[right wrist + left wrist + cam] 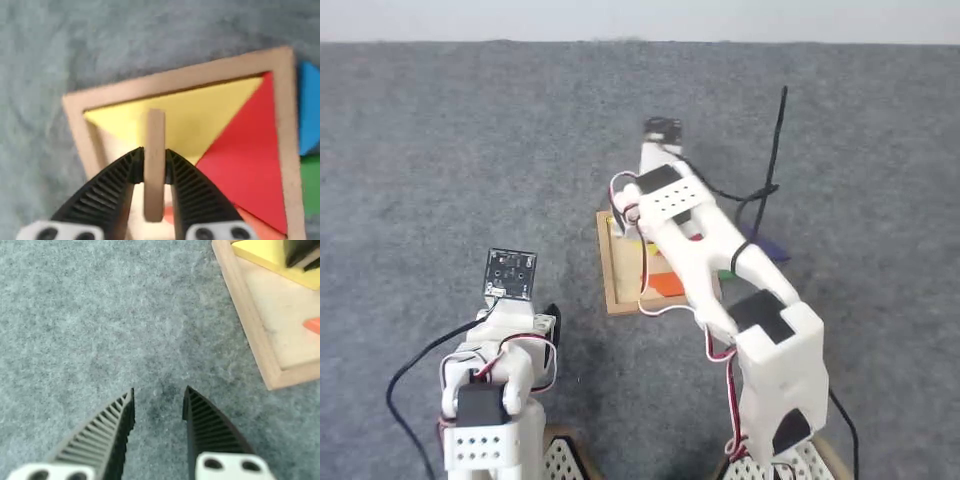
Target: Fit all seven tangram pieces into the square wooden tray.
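**High view.** The square wooden tray (611,275) lies on the grey, fuzzy table (440,150). The right arm (715,255) stretches over the tray and hides much of it. An orange piece (668,284) shows inside the tray. A green piece (725,273) peeks out from under the arm. A dark blue piece (772,246) lies on the table on the far side of that arm. The left arm (500,400) sits off to the side of the tray.

**Left wrist view.** The left jaws are spread apart with nothing between them, above the bare table. The tray corner is near. Its wood is pale and smooth, with a raised rim.

**Right wrist view.** The right jaws pinch a thin wooden piece (155,127). It stands on its edge over the tray. A yellow triangle (200,117) and a red triangle (245,150) lie flat inside, side by side.

The pieces look light, flat and stiff, with smooth faces and sharp corners. I think a smooth one could slip or swing in the jaws. Holding it across its two flat faces, near the middle, seems best. It would have to lie flat to fit.
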Available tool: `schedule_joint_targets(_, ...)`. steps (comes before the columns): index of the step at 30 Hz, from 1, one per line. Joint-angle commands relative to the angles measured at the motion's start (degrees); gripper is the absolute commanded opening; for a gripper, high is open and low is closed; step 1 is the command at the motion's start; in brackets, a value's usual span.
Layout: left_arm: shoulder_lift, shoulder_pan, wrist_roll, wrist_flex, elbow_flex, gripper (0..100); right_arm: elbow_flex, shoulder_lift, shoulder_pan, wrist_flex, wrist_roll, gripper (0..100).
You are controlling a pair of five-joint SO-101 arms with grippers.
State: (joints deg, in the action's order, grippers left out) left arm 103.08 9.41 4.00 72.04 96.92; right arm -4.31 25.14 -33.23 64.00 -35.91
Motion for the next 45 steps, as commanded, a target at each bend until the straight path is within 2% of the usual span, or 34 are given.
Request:
schedule_joint_targets(1, 1.6, -0.1, 0.4, 0.5, -0.5, 15, -3.4, -0.7, 4.2, -0.7, -8.4, 8.0)
schedule_joint_targets(5, 1.6, -0.1, 0.4, 0.5, -0.5, 15, -3.4, -0.5, 5.8, -0.9, -9.8, 8.4)
schedule_joint_targets(9, 1.6, -0.1, 0.4, 0.5, -0.5, 15, -3.4, -0.7, 4.2, -0.8, -3.3, 8.5)
schedule_joint_targets(17, 1.6, -0.1, 0.4, 0.5, -0.5, 15, -3.7, -2.5, 2.8, 0.2, -1.8, 8.4)
schedule_joint_targets(27, 1.6, -0.1, 0.4, 0.5, -0.5, 15, -3.4, -11.3, -2.9, 1.7, 8.9, 8.5)
schedule_joint_targets(34, 1.6, -0.1, 0.4, 0.5, -0.5, 15, -3.8, -12.1, -2.7, 1.8, 12.8, 8.5)
schedule_joint_targets(37, 1.6, -0.1, 0.4, 0.5, -0.5, 15, -3.8, -13.0, -3.0, 0.9, 13.5, 8.4)
schedule_joint_targets(45, 1.6, -0.1, 0.4, 0.5, -0.5, 15, -3.8, -5.4, -1.7, -9.7, 18.1, 8.0)
